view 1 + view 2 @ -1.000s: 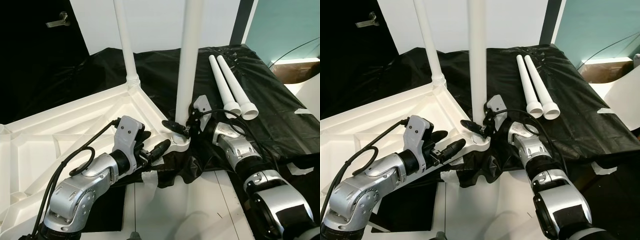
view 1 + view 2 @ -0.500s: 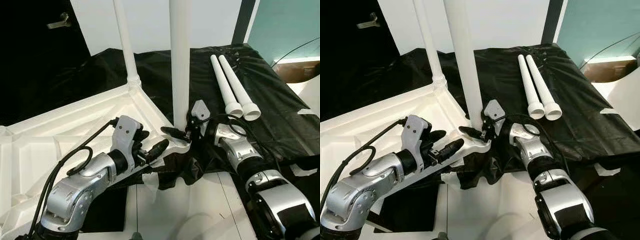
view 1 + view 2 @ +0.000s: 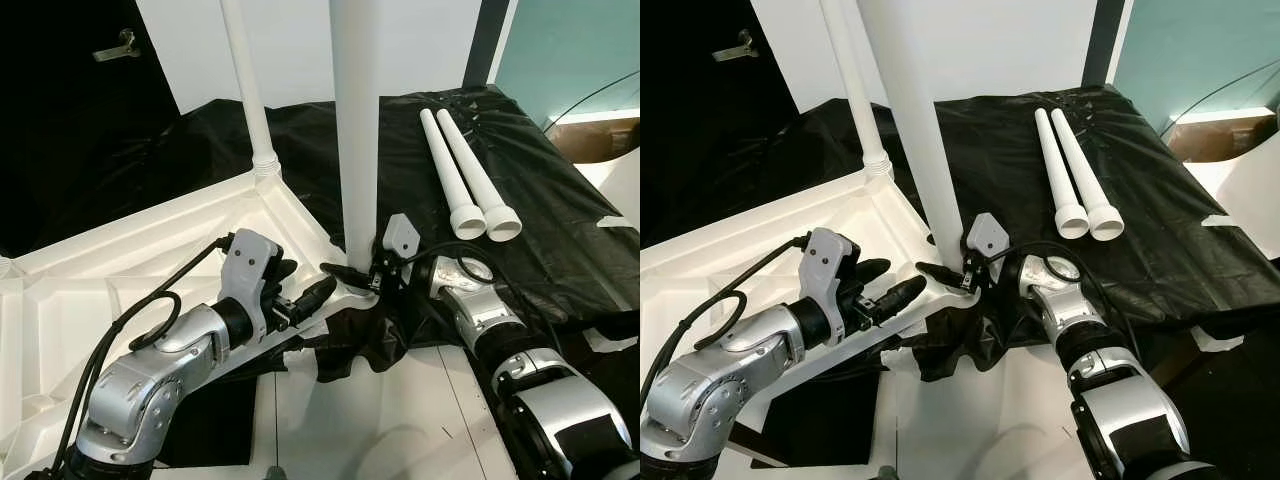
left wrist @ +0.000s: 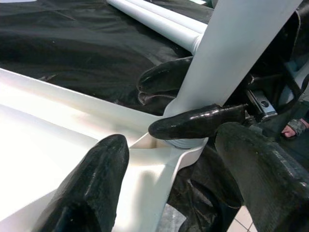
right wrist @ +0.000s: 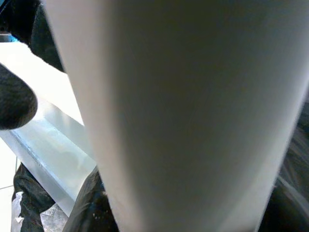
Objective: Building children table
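place: home room | cues: white wall [image 3: 300,50] - dark door [image 3: 70,110] with lever handle [image 3: 115,44], tiled floor [image 3: 400,420]

Black sheet [image 3: 520,150] bears tabletop [image 3: 120,270] and two legs [image 3: 465,175].

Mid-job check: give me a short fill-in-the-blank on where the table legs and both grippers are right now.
1. The right gripper is clamped on the base of the upright ___ leg at the tabletop's near corner.
2. Loose legs lying on the black sheet: ___.
3. The left gripper is at the tabletop's ___.
4. One more leg already stands at the ___ corner.

Missing words: white; two; edge; far
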Robot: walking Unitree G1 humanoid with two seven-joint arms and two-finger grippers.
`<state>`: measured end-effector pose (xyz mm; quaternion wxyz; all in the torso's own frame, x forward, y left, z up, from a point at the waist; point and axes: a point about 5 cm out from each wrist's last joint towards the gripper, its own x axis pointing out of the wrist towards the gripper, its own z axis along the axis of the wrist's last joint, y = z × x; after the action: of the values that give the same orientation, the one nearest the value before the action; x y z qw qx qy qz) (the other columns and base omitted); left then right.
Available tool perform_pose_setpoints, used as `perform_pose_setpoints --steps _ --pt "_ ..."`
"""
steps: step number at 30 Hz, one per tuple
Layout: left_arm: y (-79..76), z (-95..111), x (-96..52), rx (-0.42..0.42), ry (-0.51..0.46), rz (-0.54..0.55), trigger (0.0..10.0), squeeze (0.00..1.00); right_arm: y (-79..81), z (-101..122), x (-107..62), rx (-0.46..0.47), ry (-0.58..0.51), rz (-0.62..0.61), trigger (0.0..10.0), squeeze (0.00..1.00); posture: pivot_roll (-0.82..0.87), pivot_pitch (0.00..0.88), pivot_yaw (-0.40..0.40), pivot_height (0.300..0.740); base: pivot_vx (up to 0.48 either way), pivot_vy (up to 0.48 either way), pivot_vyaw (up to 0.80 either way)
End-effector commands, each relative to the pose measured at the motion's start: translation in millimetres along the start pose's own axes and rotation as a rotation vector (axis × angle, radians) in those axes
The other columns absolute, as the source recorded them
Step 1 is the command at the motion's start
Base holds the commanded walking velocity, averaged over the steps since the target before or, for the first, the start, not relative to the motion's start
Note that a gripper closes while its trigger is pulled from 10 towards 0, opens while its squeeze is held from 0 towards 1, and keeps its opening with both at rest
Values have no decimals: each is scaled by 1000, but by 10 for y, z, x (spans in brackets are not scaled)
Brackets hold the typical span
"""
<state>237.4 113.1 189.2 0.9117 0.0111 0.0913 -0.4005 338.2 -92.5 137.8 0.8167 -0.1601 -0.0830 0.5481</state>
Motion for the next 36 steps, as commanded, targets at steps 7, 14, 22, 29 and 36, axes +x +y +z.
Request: perform_pose_setpoints --steps 7,14,22,29,36 --pt "-8 61 -35 25 -10 -31 10000 0 89 -325 -72 263 153 4 10000 0 108 38 73 740 0 0 0" --pt "-15 65 -39 27 -9 -30 10000 0 64 -332 -67 327 170 14 10000 0 109 39 73 740 0 0 0" --pt "-20 71 -42 30 -10 -30 10000 0 45 -348 -61 390 174 -18 10000 0 112 38 72 740 0 0 0" --pt "-20 82 -39 34 -13 -31 10000 0 42 -369 -75 372 186 -46 10000 0 111 38 70 740 0 0 0" --pt "-20 87 -37 35 -15 -33 10000 0 62 -361 -54 341 192 -33 10000 0 109 36 71 740 0 0 0"
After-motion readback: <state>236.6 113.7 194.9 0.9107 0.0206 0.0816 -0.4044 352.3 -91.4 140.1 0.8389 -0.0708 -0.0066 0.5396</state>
